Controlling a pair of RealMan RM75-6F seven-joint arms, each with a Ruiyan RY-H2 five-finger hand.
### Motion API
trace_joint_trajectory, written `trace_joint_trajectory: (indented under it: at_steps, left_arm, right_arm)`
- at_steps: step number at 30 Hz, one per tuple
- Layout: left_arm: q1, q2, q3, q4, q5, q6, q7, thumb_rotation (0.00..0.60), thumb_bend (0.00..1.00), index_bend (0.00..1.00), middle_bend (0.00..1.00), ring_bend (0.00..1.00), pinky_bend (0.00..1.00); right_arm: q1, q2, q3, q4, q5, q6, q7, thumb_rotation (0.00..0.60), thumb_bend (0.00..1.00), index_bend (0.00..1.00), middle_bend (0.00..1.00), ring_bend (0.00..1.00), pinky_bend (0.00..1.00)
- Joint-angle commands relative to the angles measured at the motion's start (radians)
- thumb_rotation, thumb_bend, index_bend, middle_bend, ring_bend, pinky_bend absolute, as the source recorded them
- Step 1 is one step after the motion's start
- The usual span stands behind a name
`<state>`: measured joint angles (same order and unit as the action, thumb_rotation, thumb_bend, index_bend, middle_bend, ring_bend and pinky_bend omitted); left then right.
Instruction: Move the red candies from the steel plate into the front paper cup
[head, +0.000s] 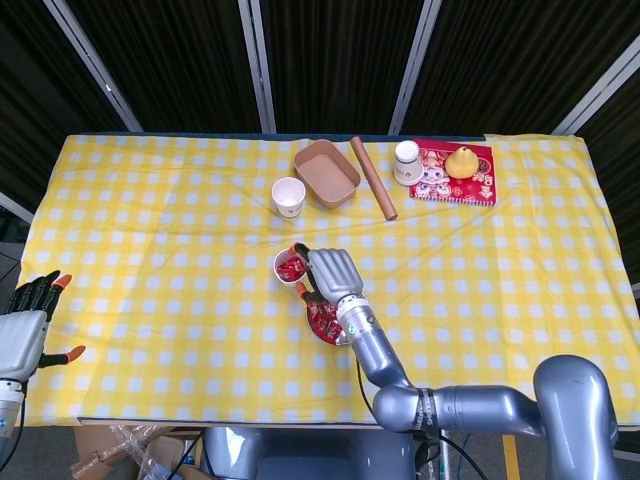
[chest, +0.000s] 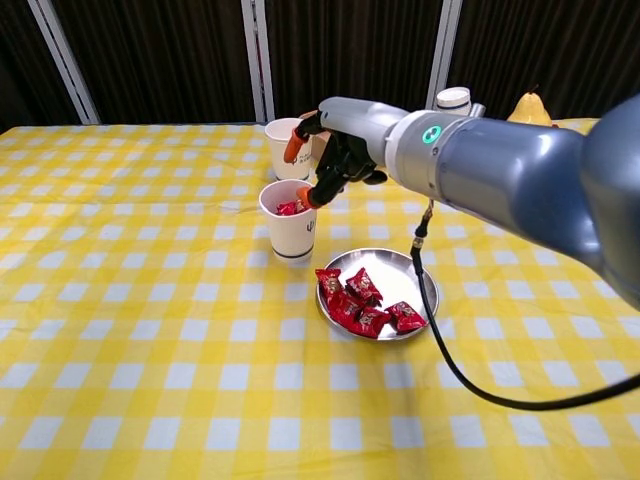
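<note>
Hovering: right hand (chest: 335, 150), fingers apart, above front paper cup (chest: 288, 222) rim.

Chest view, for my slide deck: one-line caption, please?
Right robot hand open above the front paper cup; red candies remain on the steel plate.

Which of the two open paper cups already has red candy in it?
The front paper cup, nearer the steel plate; the rear paper cup shows none.

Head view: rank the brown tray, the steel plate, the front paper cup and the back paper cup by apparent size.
1. Brown tray, clearly largest.
2. Steel plate, though the right hand hides part of it.
3. Front paper cup and back paper cup: look alike, so unranked.
</note>
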<state>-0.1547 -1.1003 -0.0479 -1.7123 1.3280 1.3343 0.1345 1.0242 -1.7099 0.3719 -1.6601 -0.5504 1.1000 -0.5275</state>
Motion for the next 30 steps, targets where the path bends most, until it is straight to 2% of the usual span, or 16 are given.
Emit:
trace_joint_trajectory:
  at_steps: [1,13,22,30]
  left_arm:
    - [0.001,0.001,0.001,0.0,0.003,0.003,-0.003,0.6,0.0,0.04,0.0,0.0,0.0]
    - [0.01,0.001,0.002,0.003,0.023,0.024,-0.02,0.6,0.0,0.04,0.0,0.0,0.0]
    - [0.013,-0.002,0.003,0.007,0.031,0.031,-0.022,0.6,0.0,0.04,0.0,0.0,0.0]
    - [0.014,-0.002,0.003,0.006,0.031,0.031,-0.023,0.6,0.0,0.04,0.0,0.0,0.0]
  right_arm:
    - [-0.049,0.047,-0.055,-0.081,-0.016,0.047,-0.018,0.6,0.47,0.26,0.82,0.97,0.91]
    - [-0.133,0.059,-0.186,-0.167,-0.036,0.087,-0.032,0.6,0.46,0.26,0.82,0.97,0.91]
    - [-0.168,0.047,-0.22,-0.151,-0.034,0.097,-0.034,0.6,0.46,0.26,0.82,0.97,0.91]
    - [-0.191,0.029,-0.232,-0.117,-0.03,0.083,-0.027,0.6,0.46,0.34,0.82,0.97,0.91]
